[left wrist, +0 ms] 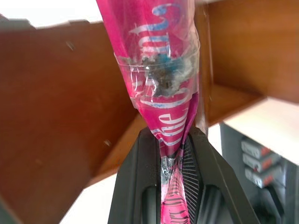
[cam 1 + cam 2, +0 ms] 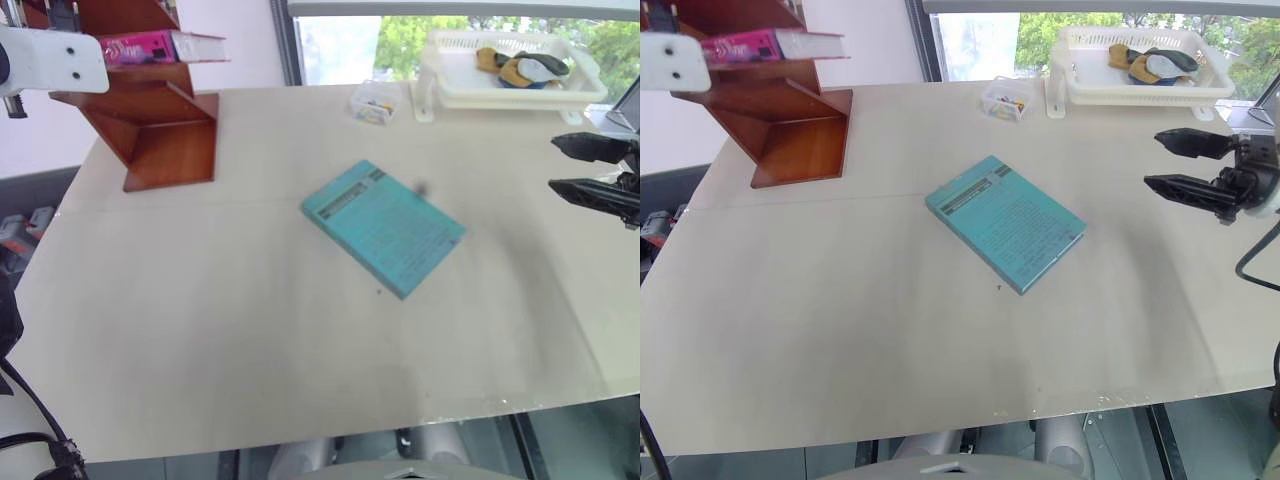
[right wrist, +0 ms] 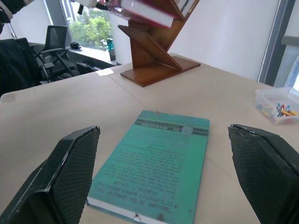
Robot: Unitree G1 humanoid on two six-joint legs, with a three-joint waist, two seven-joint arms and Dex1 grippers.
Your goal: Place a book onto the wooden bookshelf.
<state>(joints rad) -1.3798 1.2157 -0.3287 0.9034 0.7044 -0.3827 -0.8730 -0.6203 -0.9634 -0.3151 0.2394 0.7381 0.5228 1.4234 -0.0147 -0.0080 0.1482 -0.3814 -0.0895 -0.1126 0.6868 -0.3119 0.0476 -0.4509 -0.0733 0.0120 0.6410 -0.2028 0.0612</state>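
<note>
So the pink book (image 2: 140,47) is seen up at the wooden bookshelf (image 2: 160,130), lying roughly flat across one of the slanted boards near the top, with its white page edges facing out toward the table's middle. It's pinched by the left gripper (image 1: 175,154): in the left wrist view the two black fingers (image 1: 135,186) are pressed together on the magenta cover, which is creased between them, and a strip of clear tape can be made out across the cover a bit further up, with reddish-brown boards right behind it. The left arm's white casing (image 2: 50,58) is spotted just beside the shelf at the same height as the book. The shelf unit itself is parked on the far left corner of the pale table (image 2: 250,330). A teal book (image 2: 1005,222) is left lying flat and angled near the middle of the table, well apart from the shelf. The right gripper (image 2: 1180,163) is held over the right side of the table with its fingers spread wide and nothing between them; in its wrist view the teal book is framed between the two pads. At the far edge a small clear box (image 2: 1004,100) of colored bits is set near a white plastic tray (image 2: 1140,90) with some cloth-like stuff in it.
</note>
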